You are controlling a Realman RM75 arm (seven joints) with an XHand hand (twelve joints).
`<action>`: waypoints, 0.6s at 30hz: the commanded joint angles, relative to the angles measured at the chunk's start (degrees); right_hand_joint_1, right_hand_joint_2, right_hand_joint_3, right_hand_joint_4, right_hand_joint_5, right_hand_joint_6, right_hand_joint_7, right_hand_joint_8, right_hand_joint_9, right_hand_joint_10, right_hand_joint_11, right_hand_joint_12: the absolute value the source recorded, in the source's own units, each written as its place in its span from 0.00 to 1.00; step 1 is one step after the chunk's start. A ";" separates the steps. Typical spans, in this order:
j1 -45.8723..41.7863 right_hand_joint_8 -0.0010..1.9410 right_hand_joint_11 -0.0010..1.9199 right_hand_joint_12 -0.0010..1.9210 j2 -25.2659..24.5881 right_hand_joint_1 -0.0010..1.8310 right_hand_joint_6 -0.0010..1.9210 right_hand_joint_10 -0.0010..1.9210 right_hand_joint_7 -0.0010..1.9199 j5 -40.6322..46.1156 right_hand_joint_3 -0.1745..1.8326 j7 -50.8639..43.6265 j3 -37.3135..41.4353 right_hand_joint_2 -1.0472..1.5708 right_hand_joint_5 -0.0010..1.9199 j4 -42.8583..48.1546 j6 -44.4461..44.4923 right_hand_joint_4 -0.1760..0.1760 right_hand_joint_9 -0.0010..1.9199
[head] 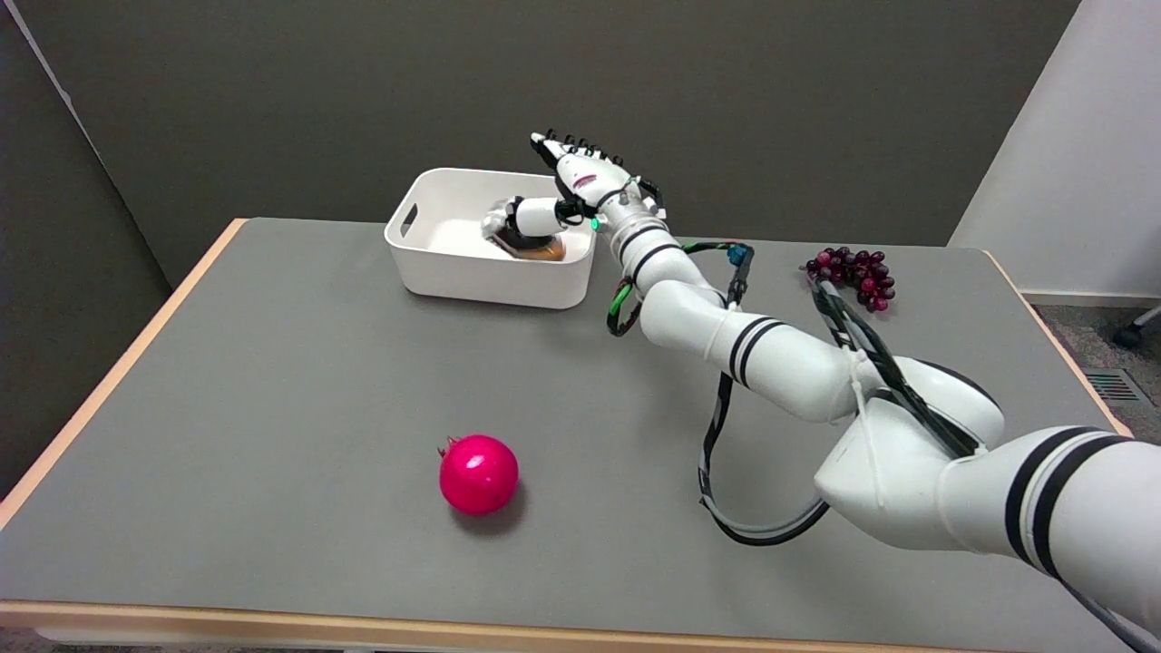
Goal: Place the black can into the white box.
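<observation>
The white box (453, 272) stands at the table's far middle. Inside it, against its right wall, lies the black can (537, 248), dark with a copper-coloured end, largely hidden behind my thumb. My right hand (590, 181) hovers over the box's right rim. Its fingers (571, 145) are stretched out straight and point away from the can, while the thumb (526, 218) reaches left across the top of the can. Whether the thumb touches the can is not clear. Nothing is gripped between thumb and fingers.
A bright pink pomegranate (478, 473) sits on the grey table (272, 408) near the front middle. A bunch of dark red grapes (853, 272) lies at the far right, just behind my forearm. Loose cables hang under the arm.
</observation>
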 commanded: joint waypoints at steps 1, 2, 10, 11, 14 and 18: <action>0.60 0.00 0.00 0.34 -1.20 0.14 0.04 0.06 0.00 0.40 0.54 0.31 1.32 0.62 0.00 -3.93 -2.23 0.65 0.00; 0.60 0.00 0.00 0.34 -1.13 0.13 0.03 0.06 0.00 0.30 0.52 0.31 1.32 0.63 0.00 -3.64 -1.96 0.65 0.00; -6.10 0.00 0.00 0.32 5.99 0.13 0.01 0.03 0.00 0.68 0.49 7.21 6.07 0.64 0.00 15.14 2.86 0.71 0.00; -8.42 0.00 0.00 0.32 8.30 0.13 0.01 0.03 0.00 0.68 0.49 9.63 7.88 0.64 0.00 18.91 3.92 0.71 0.00; -15.07 0.01 0.00 0.35 14.06 0.12 0.02 0.08 0.00 0.68 0.50 14.15 12.99 0.65 0.00 30.83 6.79 0.69 0.00; -22.94 0.03 0.00 0.32 21.46 0.12 0.05 0.09 0.00 1.67 0.57 15.33 19.48 0.63 0.00 42.21 9.89 0.67 0.00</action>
